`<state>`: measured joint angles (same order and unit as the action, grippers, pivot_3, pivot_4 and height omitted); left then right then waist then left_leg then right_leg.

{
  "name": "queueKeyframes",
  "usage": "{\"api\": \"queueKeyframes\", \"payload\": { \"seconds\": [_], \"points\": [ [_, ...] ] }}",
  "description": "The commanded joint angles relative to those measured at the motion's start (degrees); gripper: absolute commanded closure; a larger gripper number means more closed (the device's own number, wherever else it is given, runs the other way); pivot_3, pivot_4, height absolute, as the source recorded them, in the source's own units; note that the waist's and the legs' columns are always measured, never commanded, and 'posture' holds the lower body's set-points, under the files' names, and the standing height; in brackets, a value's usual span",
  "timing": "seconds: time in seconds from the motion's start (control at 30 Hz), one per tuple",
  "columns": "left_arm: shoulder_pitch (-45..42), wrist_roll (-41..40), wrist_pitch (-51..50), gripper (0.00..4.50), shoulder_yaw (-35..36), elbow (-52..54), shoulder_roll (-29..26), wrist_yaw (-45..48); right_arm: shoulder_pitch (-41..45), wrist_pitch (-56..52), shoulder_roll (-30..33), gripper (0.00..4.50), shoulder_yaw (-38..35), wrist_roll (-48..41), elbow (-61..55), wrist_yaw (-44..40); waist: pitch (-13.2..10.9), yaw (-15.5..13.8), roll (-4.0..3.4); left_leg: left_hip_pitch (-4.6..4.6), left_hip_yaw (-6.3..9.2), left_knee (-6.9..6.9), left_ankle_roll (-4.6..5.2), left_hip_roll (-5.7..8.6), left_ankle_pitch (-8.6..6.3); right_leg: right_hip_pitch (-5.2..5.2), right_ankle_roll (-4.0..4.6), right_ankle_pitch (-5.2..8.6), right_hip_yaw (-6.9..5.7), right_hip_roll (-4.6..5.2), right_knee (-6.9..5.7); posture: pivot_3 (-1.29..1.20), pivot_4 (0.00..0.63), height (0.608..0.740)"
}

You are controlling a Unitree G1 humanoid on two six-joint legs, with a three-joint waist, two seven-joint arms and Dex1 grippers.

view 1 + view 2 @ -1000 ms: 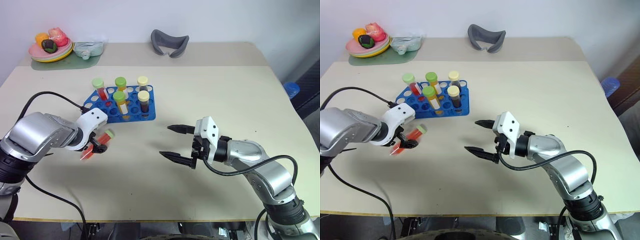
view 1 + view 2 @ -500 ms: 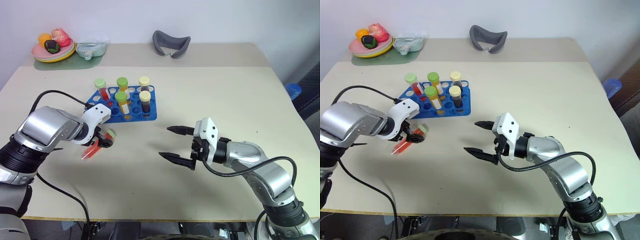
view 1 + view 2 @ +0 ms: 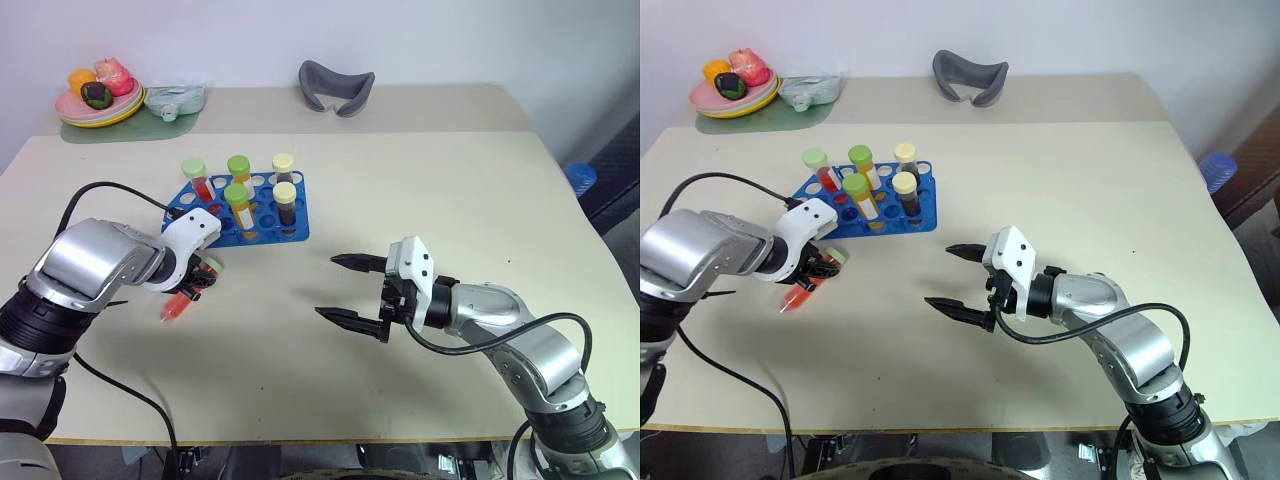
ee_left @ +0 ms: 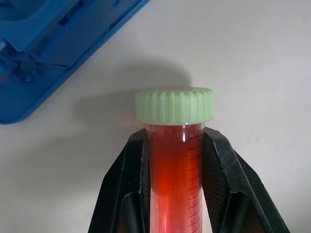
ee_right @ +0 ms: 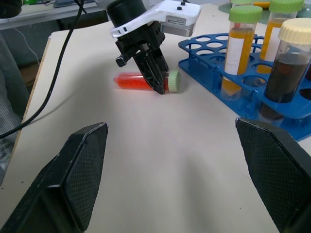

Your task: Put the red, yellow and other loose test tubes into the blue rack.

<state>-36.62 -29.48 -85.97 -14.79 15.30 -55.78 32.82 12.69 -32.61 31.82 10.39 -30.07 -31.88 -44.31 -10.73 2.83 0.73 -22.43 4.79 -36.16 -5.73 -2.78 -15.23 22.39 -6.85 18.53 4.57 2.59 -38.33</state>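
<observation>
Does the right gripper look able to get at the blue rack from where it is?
Probably yes: the right gripper is open, holds nothing, and only bare table lies between it and the blue rack.

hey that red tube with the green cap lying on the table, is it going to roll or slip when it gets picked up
Probably prone to rolling: the red tube is round and lies on its side. Its clear wall looks smooth, so it may slip, though the left claw clamps it just below the wider green cap, which could catch it.
</observation>
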Motion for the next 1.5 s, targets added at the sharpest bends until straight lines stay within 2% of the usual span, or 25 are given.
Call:
{"api": "queueKeyframes", "payload": {
  "seconds": [0.03,0.1,0.17,0.2,0.33,0.4,0.47,0.6,0.8,1.0,1.5],
  "points": [
    [7.17,-2.39,6.23,3.6,14.14,6.55,-0.71,2.49,-0.04,0.06,-0.14,0.22,-0.78,-0.91,-2.75,0.28,-0.01,0.18,0.0,-0.02,0.0,0.0,0.0,-0.01,0.0,0.03,0.0,0.0,0.0,0.0,0.0,0.0,0.15,0.74],
    [12.43,-2.95,11.39,3.6,21.96,9.44,0.31,3.42,-0.45,-0.08,-0.03,0.22,-1.11,-1.07,-3.12,0.5,-0.04,-0.12,0.04,-0.06,-0.02,0.01,-0.01,-0.02,0.0,0.07,0.01,0.0,0.0,0.01,0.0,0.0,0.15,0.74],
    [18.32,-0.48,25.12,3.6,34.18,12.14,6.27,0.87,-0.74,-0.02,-0.26,0.22,-1.5,-1.26,-3.1,0.86,-0.04,-0.36,0.03,-0.07,-0.02,0.0,-0.01,-0.03,0.0,0.07,0.01,0.0,0.0,0.04,0.0,0.0,0.15,0.74],
    [19.99,1.26,30.41,3.6,37.53,12.86,8.3,-0.8,-0.71,-0.01,-0.41,0.22,-1.62,-1.33,-2.97,1.03,-0.04,-0.48,0.06,-0.07,-0.04,-0.02,-0.02,-0.02,0.01,0.04,0.01,0.0,-0.01,0.07,0.0,0.0,0.15,0.74],
    [15.68,-0.75,37.72,3.6,43.71,7.97,18.06,-6.99,0.26,-0.01,-0.97,0.22,-1.24,-1.71,-1.89,0.97,-0.02,-1.06,0.11,-0.06,-0.02,-0.08,-0.02,-0.01,0.01,-0.06,0.0,-0.01,-0.05,0.07,0.07,0.0,0.15,0.74],
    [13.05,1.28,43.52,3.6,43.15,5.51,23.0,-10.96,0.97,0.06,-1.43,0.22,-0.73,-1.85,-1.05,0.48,0.01,-1.33,0.14,-0.04,-0.02,-0.1,-0.02,0.02,0.01,-0.09,-0.01,-0.02,-0.05,0.08,0.08,0.0,0.15,0.74],
    [12.14,6.8,52.06,3.6,40.03,3.09,27.07,-14.99,1.61,0.26,-1.69,0.22,-0.31,-1.75,-0.41,-0.05,0.02,-1.6,0.16,-0.05,-0.03,-0.1,-0.02,0.03,0.01,-0.11,-0.02,-0.03,-0.04,0.1,0.13,0.0,0.15,0.74],
    [12.85,15.4,68.39,3.6,33.76,-3.51,32.47,-18.0,2.35,0.61,-2.04,0.22,0.01,-1.11,0.38,-0.65,0.01,-1.68,0.17,-0.07,-0.03,-0.06,-0.01,0.01,0.01,-0.03,-0.02,-0.03,-0.04,0.08,0.14,0.0,0.15,0.74],
    [13.19,16.85,82.24,3.6,30.76,-11.16,38.68,-17.99,1.34,0.34,-2.02,0.22,-0.81,-0.7,-0.64,0.79,0.02,-1.68,0.17,-0.07,-0.04,-0.07,-0.01,0.01,0.0,-0.04,-0.02,-0.03,-0.04,0.08,0.13,0.0,0.15,0.74],
    [15.65,16.78,87.24,3.6,29.21,-12.84,39.86,-16.54,0.04,-0.08,-1.65,0.22,-1.67,-0.97,-1.95,2.53,0.02,-1.63,0.16,-0.06,-0.04,-0.07,-0.01,0.02,0.0,-0.05,-0.02,-0.03,-0.04,0.07,0.12,0.0,0.15,0.74],
    [18.7,16.74,90.05,3.6,28.0,-13.74,41.65,-17.47,-0.05,0.24,-2.15,0.22,-1.79,-1.63,-1.72,2.87,0.02,-1.69,0.16,-0.05,-0.03,-0.07,-0.01,0.02,0.01,-0.08,-0.02,-0.03,-0.05,0.07,0.12,0.0,0.15,0.74]
  ]
}}
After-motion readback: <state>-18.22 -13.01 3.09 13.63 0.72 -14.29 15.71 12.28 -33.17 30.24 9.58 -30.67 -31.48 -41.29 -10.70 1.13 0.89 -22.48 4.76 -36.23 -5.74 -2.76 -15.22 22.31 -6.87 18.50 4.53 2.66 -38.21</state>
